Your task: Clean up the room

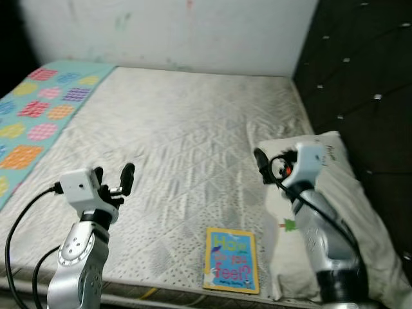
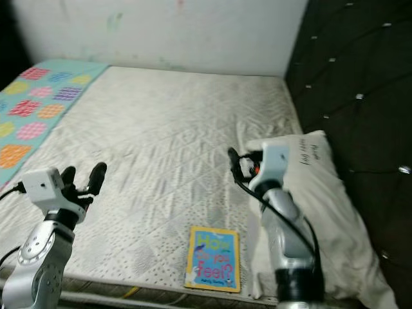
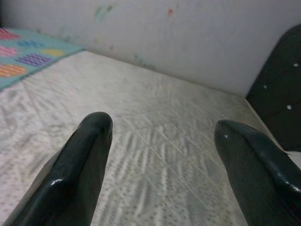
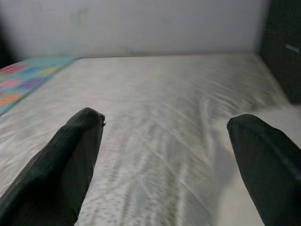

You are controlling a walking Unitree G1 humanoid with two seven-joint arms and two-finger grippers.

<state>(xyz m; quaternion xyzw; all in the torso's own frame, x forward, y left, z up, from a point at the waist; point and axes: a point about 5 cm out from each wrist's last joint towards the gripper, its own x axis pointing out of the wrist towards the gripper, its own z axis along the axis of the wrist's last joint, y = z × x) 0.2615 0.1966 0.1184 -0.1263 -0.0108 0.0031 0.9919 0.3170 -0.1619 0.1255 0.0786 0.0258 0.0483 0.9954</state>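
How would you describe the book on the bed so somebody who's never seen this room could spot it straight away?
Start at the white quilted mattress and go to its near edge. The book lies flat there, just left of the white pillow. It is the bright item on that pale surface: yellow border, blue cover, large colourful lettering.

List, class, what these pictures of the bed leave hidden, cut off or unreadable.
1. Pillow: head views, its near part is covered by the right arm and cut by the bottom edge.
2. Blanket: head views, cut off by the left edge.
3. Book: small print under the title is too small to read.
4. Floor beside the mattress: below the bottom edge.
5. Left gripper and right gripper wrist views: blurred.
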